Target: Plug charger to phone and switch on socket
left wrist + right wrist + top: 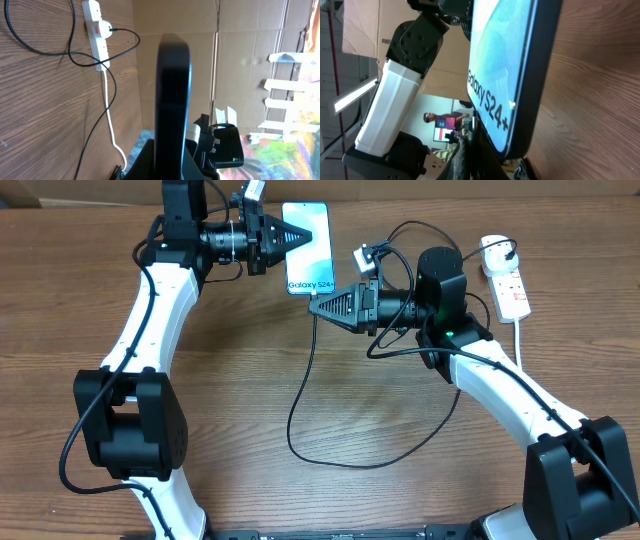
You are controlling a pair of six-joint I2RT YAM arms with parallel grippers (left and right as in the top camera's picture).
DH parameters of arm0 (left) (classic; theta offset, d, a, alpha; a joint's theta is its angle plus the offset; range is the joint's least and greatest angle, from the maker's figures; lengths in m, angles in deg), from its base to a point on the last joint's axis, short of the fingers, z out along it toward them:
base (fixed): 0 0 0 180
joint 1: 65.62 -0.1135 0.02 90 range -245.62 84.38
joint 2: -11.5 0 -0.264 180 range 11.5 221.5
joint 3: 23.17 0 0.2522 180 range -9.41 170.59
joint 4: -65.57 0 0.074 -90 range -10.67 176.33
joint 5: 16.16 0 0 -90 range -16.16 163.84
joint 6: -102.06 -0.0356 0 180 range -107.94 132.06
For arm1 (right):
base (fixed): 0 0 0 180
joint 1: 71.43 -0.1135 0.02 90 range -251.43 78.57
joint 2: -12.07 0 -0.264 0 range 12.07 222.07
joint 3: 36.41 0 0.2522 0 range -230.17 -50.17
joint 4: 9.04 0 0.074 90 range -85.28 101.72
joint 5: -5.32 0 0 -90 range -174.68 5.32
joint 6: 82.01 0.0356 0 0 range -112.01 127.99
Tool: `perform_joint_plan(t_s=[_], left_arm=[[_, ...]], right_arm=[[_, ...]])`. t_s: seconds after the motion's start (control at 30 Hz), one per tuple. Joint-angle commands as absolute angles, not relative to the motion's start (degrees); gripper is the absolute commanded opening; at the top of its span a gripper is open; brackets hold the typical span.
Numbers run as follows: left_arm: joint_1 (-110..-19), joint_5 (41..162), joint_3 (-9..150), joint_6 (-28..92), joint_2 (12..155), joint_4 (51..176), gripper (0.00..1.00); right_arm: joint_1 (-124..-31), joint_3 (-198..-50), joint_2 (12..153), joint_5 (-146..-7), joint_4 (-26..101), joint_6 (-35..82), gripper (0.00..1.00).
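Phone [308, 240] showing at 12 o'clock of table [350, 380] overhead, screen facing up; left gripper [284, 239] clamping its 9 o'clock edge, right gripper [313, 307] pinching charger [297, 395] plug end at phone's 6 o'clock edge; socket [511, 288] lying at 2 o'clock. Left wrist: phone [174, 90] standing edge-on, socket [95, 27] at 11 o'clock. Right wrist: screen filling 12 to 3 o'clock, closed fingertips [465, 155] sitting at 6 o'clock.
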State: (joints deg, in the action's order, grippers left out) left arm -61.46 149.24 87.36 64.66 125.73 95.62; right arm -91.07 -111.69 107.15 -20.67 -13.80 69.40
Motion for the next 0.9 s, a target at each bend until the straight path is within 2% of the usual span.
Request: perform_joint_plan(t_s=[0.0, 0.87], left_arm=[[-61.09, 151.21, 87.8, 66.13, 125.6, 95.3, 0.04], [-61.09, 150.44, 87.8, 66.32, 125.6, 95.32, 0.04]], right_arm=[[-91.25, -112.76, 105.93, -21.26, -13.06, 69.25, 0.04], [-92.58, -112.76, 105.95, -21.28, -13.85, 68.83, 0.04]])
